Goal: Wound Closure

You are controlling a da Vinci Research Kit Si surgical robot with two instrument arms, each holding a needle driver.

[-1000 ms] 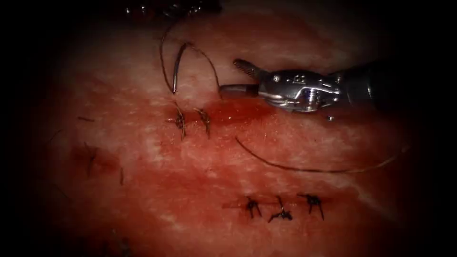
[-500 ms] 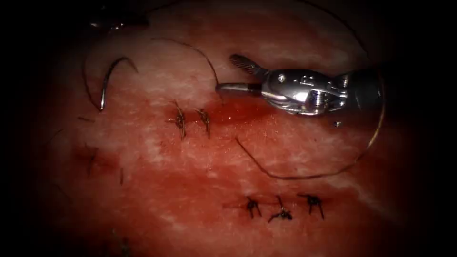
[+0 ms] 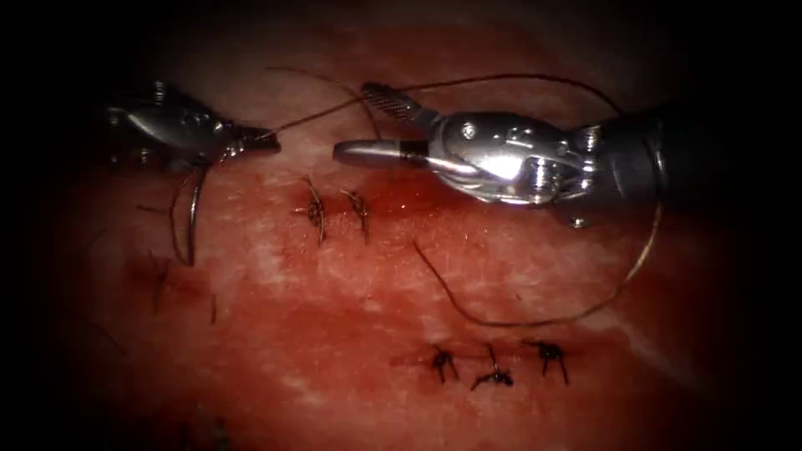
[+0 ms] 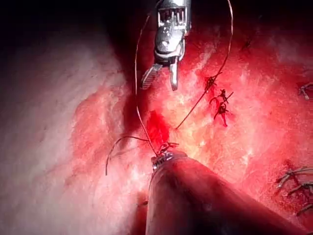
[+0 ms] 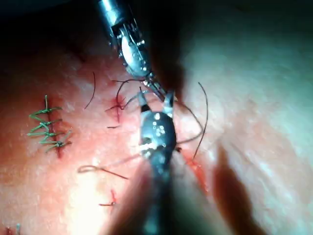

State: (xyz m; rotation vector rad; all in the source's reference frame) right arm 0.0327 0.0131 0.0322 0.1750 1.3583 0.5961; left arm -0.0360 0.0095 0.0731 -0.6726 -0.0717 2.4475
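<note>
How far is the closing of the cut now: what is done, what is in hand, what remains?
Done: two knots hold the cut's left part. In hand: the left tool, shut, grips the thread near the needle, which hangs free, out of the tissue. The right tool is open, holding nothing. Left: the cut under the red fluid has the thread through it but no knot yet.

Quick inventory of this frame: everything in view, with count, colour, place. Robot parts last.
tissue: one, pink-red, under everything.
red fluid: one patch, wet red, on the cut just under the right pincer.
knots: two, dark, left end of the cut.
knots: three, dark, a lower row.
needle: one, dark curved, hanging clear of the tissue below the left pincer, left of the cut.
thread: one, dark, from the left pincer's tip past the right pincer, looping right and back across the tissue.
left pincer: one, silver, shut on the thread by the needle's tail.
right pincer: one, silver, open, holding nothing.
</note>
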